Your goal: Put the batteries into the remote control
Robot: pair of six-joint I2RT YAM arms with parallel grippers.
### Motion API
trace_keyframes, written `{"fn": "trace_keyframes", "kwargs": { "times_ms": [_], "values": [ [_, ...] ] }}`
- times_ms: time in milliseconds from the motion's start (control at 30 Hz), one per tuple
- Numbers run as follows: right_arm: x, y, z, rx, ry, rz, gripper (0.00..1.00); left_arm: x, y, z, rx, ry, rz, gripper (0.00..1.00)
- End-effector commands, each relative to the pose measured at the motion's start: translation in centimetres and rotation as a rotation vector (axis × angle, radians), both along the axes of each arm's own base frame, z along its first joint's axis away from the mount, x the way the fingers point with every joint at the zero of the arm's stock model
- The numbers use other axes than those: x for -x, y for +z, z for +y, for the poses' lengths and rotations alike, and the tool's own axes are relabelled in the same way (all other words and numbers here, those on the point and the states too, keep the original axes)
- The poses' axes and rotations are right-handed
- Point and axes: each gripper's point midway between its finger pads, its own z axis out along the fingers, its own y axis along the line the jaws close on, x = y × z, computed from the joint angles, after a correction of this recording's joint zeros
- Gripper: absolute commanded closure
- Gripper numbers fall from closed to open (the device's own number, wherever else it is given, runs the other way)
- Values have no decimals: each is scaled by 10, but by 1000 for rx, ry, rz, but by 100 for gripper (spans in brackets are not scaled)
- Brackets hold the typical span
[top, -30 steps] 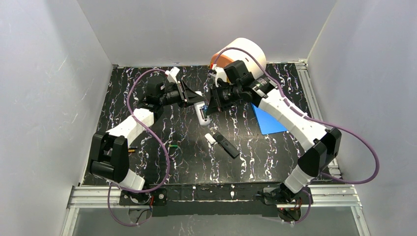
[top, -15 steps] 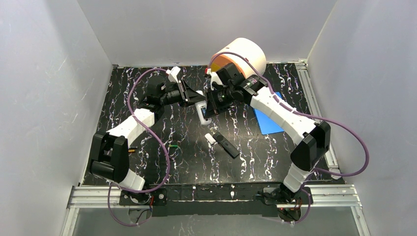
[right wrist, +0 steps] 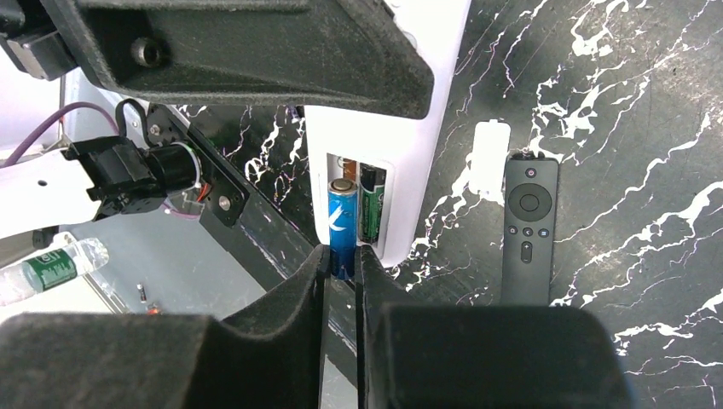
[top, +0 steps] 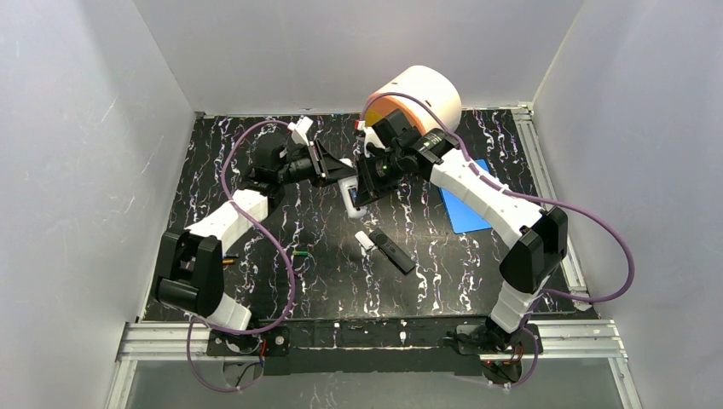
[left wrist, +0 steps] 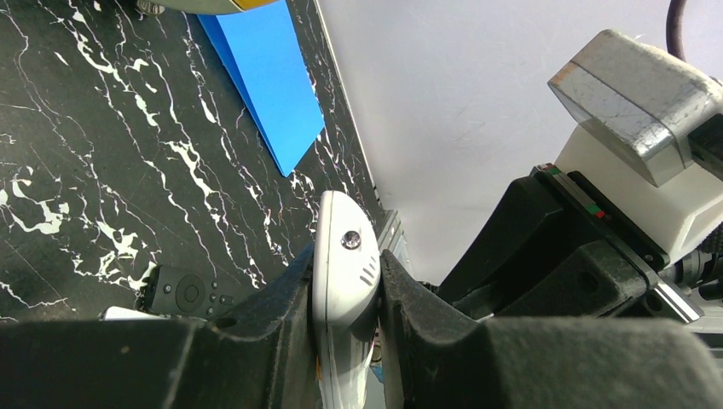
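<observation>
My left gripper (left wrist: 345, 285) is shut on the white remote control (left wrist: 345, 273), holding it on edge above the table (top: 349, 194). Its open battery bay faces the right wrist camera. A green battery (right wrist: 372, 213) lies in the bay. Beside it a blue battery (right wrist: 343, 226) stands with its upper end in the bay and its lower end pinched by my right gripper (right wrist: 343, 256). Seen from above, my right gripper (top: 362, 187) meets the remote from the right. A loose green battery (top: 299, 253) and an orange one (top: 228, 261) lie on the table at the near left.
A black remote (top: 392, 251) lies mid-table with a white battery cover (top: 365, 240) next to it. A blue sheet (top: 465, 209) lies to the right. A large white and orange cylinder (top: 418, 94) stands at the back. White walls close in three sides.
My right gripper has moved down a little and turned slightly, holding the blue battery at the bay. The left arm and the remote have stayed put.
</observation>
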Motion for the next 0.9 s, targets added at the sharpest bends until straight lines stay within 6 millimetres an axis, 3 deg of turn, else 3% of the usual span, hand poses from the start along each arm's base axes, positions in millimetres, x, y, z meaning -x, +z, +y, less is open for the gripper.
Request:
{"fn": "trace_keyframes", "kwargs": {
  "times_ms": [0, 633, 867],
  "values": [
    [-2, 15, 2, -20, -13, -20, 77, 8, 20, -1, 25, -15, -56, 100],
    [-4, 8, 4, -7, -28, -14, 70, 7, 26, -4, 44, -12, -35, 100],
    [-13, 36, 9, -80, -71, -68, 58, 6, 25, -4, 57, 0, 6, 100]
  ]
}}
